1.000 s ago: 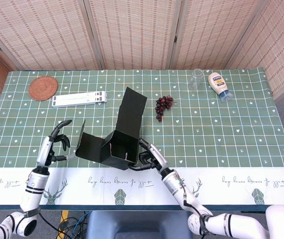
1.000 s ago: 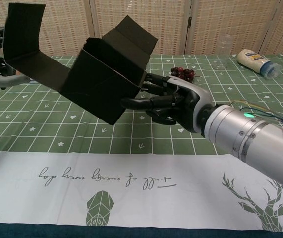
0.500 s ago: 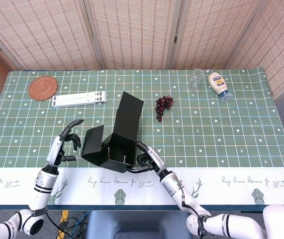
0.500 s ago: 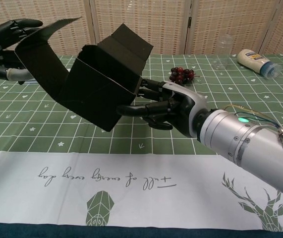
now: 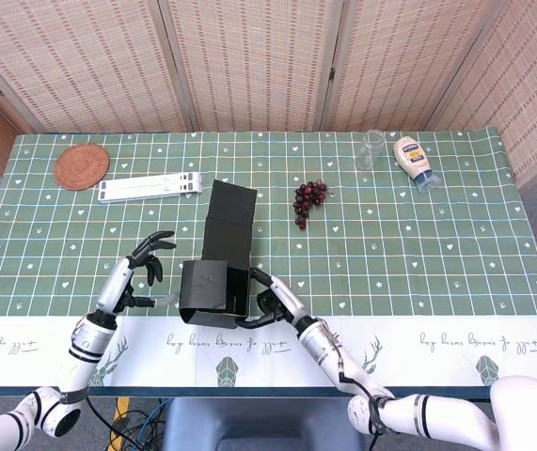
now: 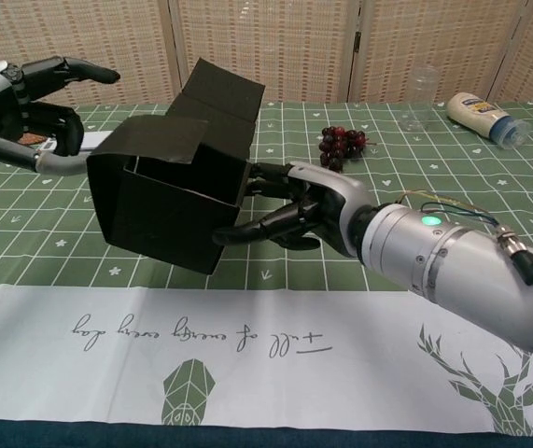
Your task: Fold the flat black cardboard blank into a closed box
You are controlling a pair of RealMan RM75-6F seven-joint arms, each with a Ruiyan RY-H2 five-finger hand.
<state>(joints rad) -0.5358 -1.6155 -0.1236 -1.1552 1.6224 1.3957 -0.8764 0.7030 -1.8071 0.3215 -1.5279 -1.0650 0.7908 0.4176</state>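
The box sits half-formed near the front edge of the counter, between the two hands and above the white printed strip of the cloth. Its walls stand up into a square tube, one small flap is folded in over the opening, and a long flap reaches away toward the back of the counter.

The right hand grips the box from its right side. Its fingers are stretched along the wall and lower corner, pressed against the cardboard.

The left hand hovers just beside the box's left wall. Its fingers are spread and lightly curled, with nothing in them. From the chest view I cannot tell whether any fingertip touches the cardboard; from the head view the thumb's tip reaches it.

Further back lie a bunch of grapes, a glass, a squeeze bottle on its side, a round woven coaster and a flat white stand, all well apart from the box.
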